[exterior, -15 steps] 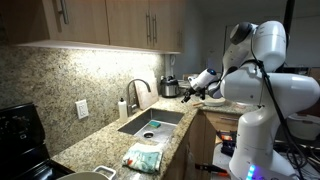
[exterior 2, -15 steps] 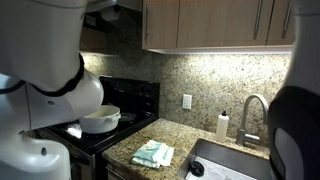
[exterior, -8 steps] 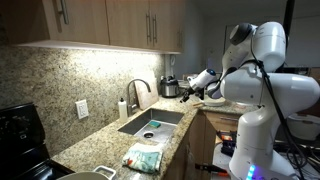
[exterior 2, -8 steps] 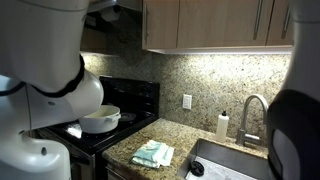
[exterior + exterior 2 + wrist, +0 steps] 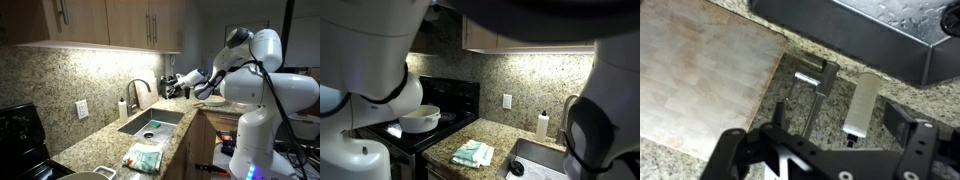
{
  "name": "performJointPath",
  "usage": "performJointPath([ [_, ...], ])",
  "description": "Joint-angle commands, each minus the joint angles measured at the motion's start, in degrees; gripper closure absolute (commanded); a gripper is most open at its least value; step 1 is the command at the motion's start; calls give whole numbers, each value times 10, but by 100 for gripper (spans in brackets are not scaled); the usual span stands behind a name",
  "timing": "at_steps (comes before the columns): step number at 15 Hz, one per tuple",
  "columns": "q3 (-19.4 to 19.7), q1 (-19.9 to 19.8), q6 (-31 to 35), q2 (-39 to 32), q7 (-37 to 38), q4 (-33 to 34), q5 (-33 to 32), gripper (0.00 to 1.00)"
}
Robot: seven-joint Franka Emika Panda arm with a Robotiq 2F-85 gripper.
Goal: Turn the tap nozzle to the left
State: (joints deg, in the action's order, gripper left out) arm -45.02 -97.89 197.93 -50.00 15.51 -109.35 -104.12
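The tap nozzle [image 5: 138, 83] rises from the back edge of the sink [image 5: 168, 115] and arches over the basin with its tip pointing down. Nothing touches it. The granite countertop [image 5: 95, 148] carries the sink, with a folded cloth [image 5: 143, 157] near its front edge and a white soap dispenser [image 5: 122, 108] just beside the nozzle's base. My arm [image 5: 262, 60] extends over the counter. My gripper [image 5: 171, 82] hangs in the air near the nozzle, at about the height of its arch and apart from it. In the wrist view my jaws stand wide open and hold nothing. Below them lie a wooden board [image 5: 700, 70], a corner of the sink and bare granite; the nozzle is in that picture too. Step in hand, as I judge it: the approach. The next move calls for closing the gap to the arch. I then set one finger against its side, or bracket the tube between both, and sweep it leftward about its base. I should keep clear of the soap dispenser during the swing.
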Motion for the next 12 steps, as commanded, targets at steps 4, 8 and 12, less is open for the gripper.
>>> performJointPath([
  [4,-54,61,0,-51,-10,51,5,0],
  [8,-72,100,0,-60,-5,80,6,0],
  [12,-58,124,-1,-51,-31,88,58,0],
])
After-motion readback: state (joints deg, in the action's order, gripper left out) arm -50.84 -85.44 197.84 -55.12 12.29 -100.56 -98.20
